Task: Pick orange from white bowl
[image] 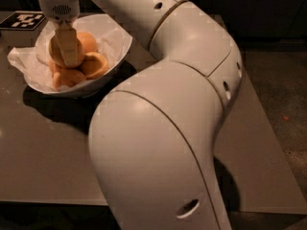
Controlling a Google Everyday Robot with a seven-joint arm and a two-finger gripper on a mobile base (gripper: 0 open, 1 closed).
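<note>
Orange sits atop the smaller peach-orange fruits inside the white bowl, toward its back. The gripper hangs down into the bowl directly against the orange's front, hiding its middle; whether it is clamped on the fruit cannot be told. Crumpled white paper spills over the bowl's left rim.

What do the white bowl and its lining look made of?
Wide shallow white bowl: likely glazed ceramic or hard plastic, smooth rim, faint sheen. Crumpled white lining: paper, by creases and loose corner. Pincer is at the round yellow-orange fruit inside it.
</note>
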